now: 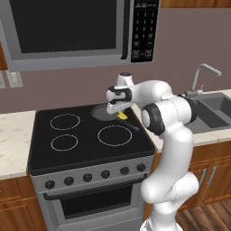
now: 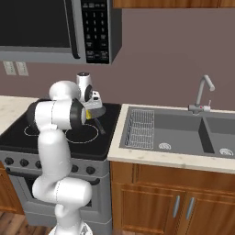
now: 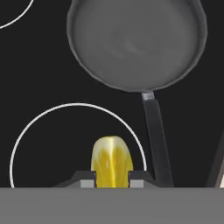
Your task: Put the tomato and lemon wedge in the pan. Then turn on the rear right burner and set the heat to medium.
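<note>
The lemon wedge (image 3: 112, 161) sits at the bottom centre of the hand view, clamped between the two dark fingertips (image 3: 87, 178) of the end effector (image 3: 112, 180), its pale rind edge up and its yellow flesh facing the camera. In the left base view the lemon wedge (image 1: 122, 115) shows as a small yellow spot just right of centre, under the end effector (image 1: 118, 109), close to the near rim of the pan. The end effector is thus narrow, gripping the wedge.

The pan (image 3: 136, 43) fills the upper half of the hand view, its grey bowl bare, and its long black handle (image 3: 155, 135) runs down toward the lower right, passing just beside the wedge. In the left base view the pan (image 1: 100, 111) lies at the centre of the frame on the back right part of the black glass cooktop (image 1: 45, 149); in the right base view the pan (image 2: 100, 110) peeks out left of centre behind the arm.

A white-outlined burner ring (image 3: 26, 135) curves across the lower left of the hand view behind the wedge. The widest white ring (image 1: 115, 135) lies at the centre of the left base view, in front of the pan.

Below the cooktop, a row of dark knobs (image 1: 87, 177) lines the stove front at lower left. A microwave (image 1: 67, 31) hangs at the upper left. The sink (image 2: 183, 131) with its faucet (image 2: 204, 94) is set in the worktop (image 2: 151, 156) at the right of the right base view.
</note>
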### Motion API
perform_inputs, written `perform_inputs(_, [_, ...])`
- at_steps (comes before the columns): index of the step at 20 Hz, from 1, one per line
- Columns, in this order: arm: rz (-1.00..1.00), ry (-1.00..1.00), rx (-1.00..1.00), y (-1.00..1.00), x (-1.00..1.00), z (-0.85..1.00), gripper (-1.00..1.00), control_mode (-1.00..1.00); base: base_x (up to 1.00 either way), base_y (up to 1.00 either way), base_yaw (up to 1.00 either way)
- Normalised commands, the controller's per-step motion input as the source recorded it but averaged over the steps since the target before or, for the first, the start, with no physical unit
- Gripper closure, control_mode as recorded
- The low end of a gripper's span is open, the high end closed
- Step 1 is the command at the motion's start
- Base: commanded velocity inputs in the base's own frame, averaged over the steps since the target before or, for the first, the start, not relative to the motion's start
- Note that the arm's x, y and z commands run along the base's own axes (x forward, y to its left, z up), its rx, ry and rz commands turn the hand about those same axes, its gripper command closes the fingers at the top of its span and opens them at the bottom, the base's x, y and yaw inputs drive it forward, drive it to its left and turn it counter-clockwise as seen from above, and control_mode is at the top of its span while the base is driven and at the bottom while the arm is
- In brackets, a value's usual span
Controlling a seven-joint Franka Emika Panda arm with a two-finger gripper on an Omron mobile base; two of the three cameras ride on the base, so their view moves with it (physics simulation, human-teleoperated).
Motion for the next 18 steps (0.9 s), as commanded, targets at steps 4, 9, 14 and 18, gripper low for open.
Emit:
perform_inputs(4, [0.0,0.0,-0.03,0.19,0.26,-0.08,1.0,-1.0,0.0,0.0,0.0])
perform_inputs(9, [0.0,-0.01,0.0,0.2,0.27,0.0,1.0,-1.0,0.0,0.0,0.0])
perform_inputs(14, [0.0,-0.04,0.0,0.14,0.23,0.0,1.0,-1.0,0.0,0.0,0.0])
perform_inputs(18, [0.0,-0.02,0.02,0.0,0.4,-0.01,1.0,-1.0,0.0,0.0,0.0])
